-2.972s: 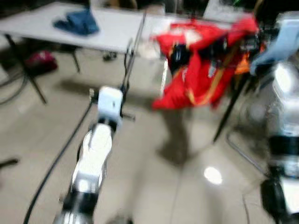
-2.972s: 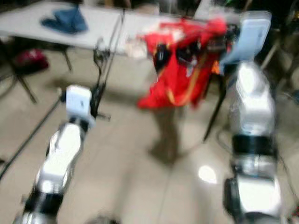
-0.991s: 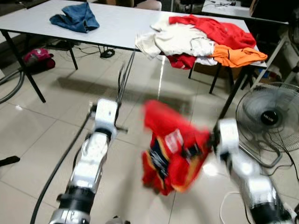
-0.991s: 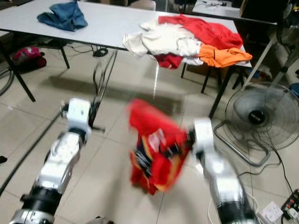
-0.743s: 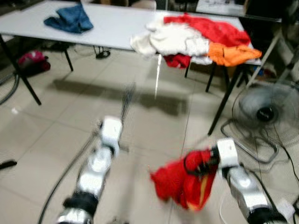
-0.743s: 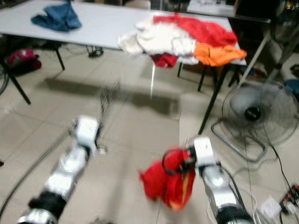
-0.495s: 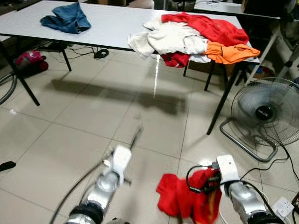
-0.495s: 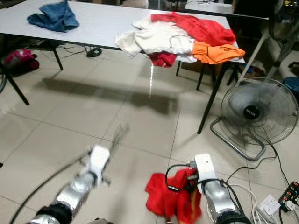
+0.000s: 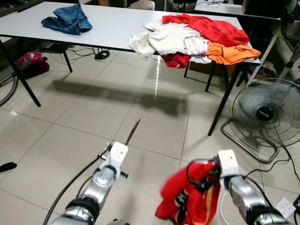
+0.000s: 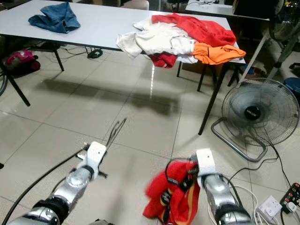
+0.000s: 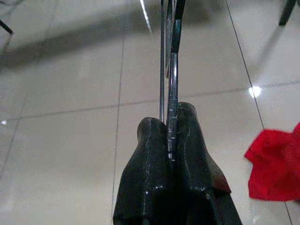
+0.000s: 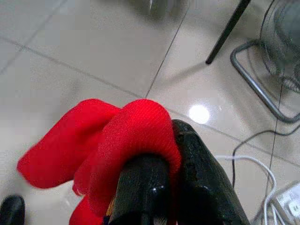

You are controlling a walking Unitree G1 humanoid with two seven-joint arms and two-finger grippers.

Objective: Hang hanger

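My left gripper (image 11: 169, 136) pinches the wire hanger (image 11: 168, 56); my right gripper (image 12: 164, 183), near right, pinches the red garment (image 12: 117, 145)

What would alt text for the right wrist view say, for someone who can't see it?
Two black fingers of the right gripper pinch a fold of red garment above a glossy tiled floor, with a fan's base and cables nearby.
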